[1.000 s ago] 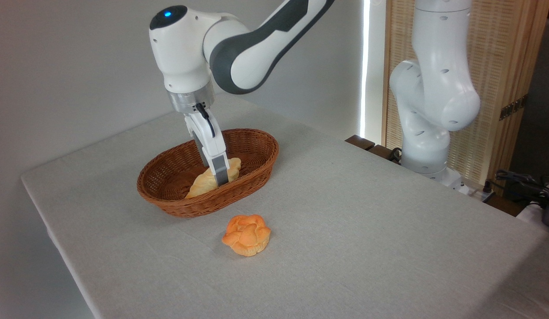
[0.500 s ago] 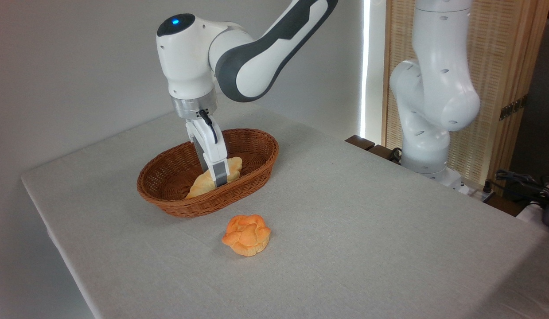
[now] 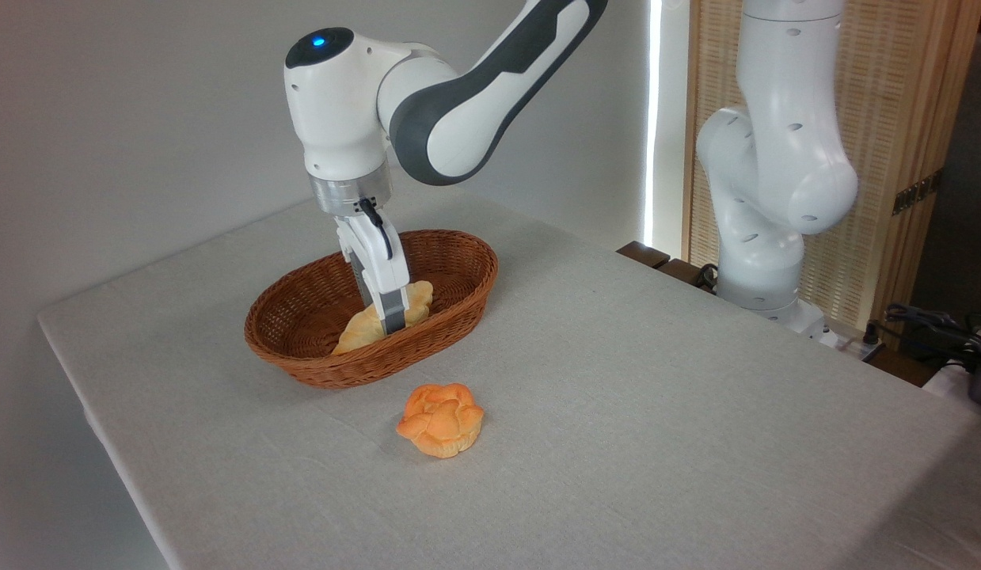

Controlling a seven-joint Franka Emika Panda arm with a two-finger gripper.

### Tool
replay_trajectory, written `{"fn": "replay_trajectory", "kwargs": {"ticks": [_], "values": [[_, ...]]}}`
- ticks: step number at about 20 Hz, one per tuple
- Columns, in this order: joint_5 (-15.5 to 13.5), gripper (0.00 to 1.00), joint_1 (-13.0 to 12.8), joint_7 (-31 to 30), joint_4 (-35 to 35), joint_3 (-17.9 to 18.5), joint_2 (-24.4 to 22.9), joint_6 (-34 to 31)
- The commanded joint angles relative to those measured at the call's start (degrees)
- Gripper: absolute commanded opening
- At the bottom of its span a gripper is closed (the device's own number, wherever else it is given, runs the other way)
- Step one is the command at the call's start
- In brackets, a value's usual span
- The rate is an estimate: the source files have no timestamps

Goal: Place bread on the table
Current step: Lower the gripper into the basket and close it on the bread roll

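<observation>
Bread (image 3: pixel 371 323), a pale-yellow elongated loaf, lies inside the brown wicker basket (image 3: pixel 450 313), its length running along the basket's long axis, with one tapered end low at the front left and the other toward the right rear. The hand (image 3: pixel 393 321) points down into the basket at the loaf's middle. One grey finger pad (image 3: pixel 393 311) stands in front of the loaf and covers part of it; the second finger is hidden behind, so whether the hand is closed on the bread cannot be told. The basket rests on the cloth-covered surface (image 3: pixel 656 412). An orange knotted bun (image 3: pixel 441 419) sits on the surface just in front of the basket, apart from it.
</observation>
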Motion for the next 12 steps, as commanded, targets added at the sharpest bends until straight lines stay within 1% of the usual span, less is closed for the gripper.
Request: {"fn": "replay_trajectory", "kwargs": {"ticks": [1,8,12], "values": [[-1.0,0.17,-1.0,0.9,-1.6,0.4,0.2,2.5],[-1.1,0.17,-0.9,0.7,-1.5,0.5,0.0,2.5],[-1.7,0.17,-0.8,0.2,-1.0,1.0,-0.4,2.5]]}}
